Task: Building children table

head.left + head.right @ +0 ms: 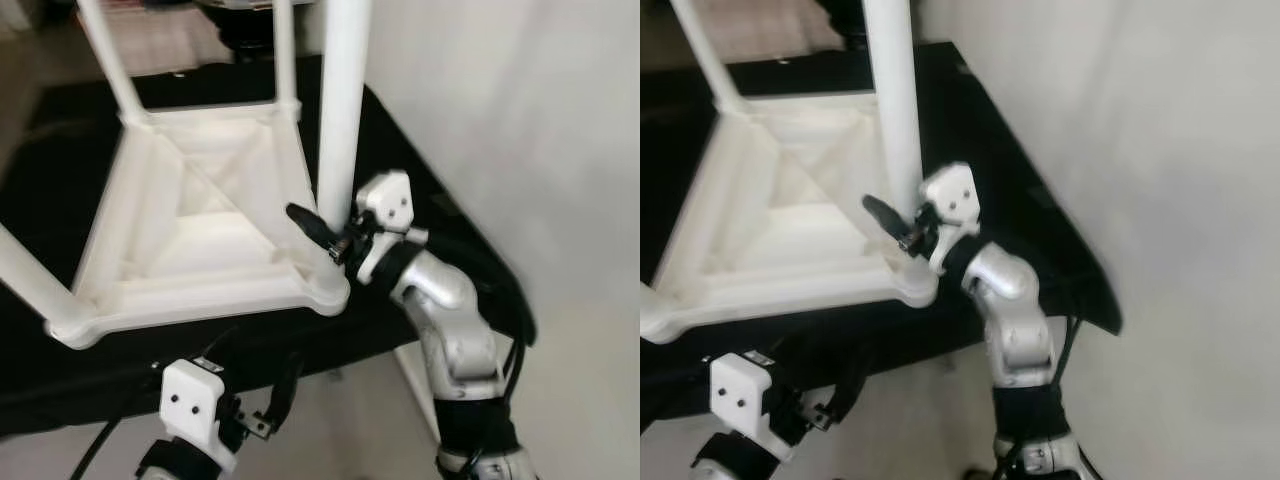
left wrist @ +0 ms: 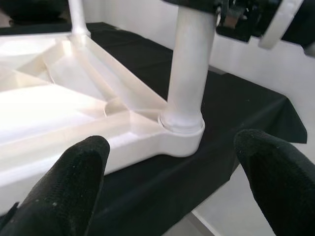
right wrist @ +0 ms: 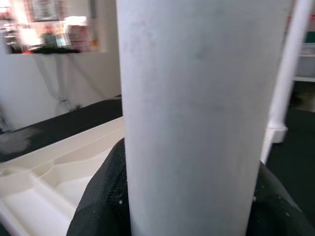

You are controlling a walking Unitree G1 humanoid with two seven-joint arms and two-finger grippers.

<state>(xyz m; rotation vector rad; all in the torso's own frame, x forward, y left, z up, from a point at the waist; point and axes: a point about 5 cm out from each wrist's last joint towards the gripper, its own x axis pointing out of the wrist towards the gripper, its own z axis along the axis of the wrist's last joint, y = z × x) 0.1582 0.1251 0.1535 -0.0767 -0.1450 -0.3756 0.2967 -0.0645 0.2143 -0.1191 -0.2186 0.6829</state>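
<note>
At the near right corner of the upturned white tabletop (image 1: 200,240), the right pincer (image 1: 325,235) grips the leg (image 1: 342,110), best pressed straight down while the released left pincer (image 1: 255,410) waits below.

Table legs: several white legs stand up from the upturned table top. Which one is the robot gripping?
The leg at the near right corner, beside the wall: the right gripper has its fingers closed around it. The other legs stand untouched.

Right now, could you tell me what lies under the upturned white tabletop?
A black cloth lies under the tabletop, showing round its edges and hanging over the front. Whatever the cloth rests on is covered. The right tool grips the near leg.
</note>
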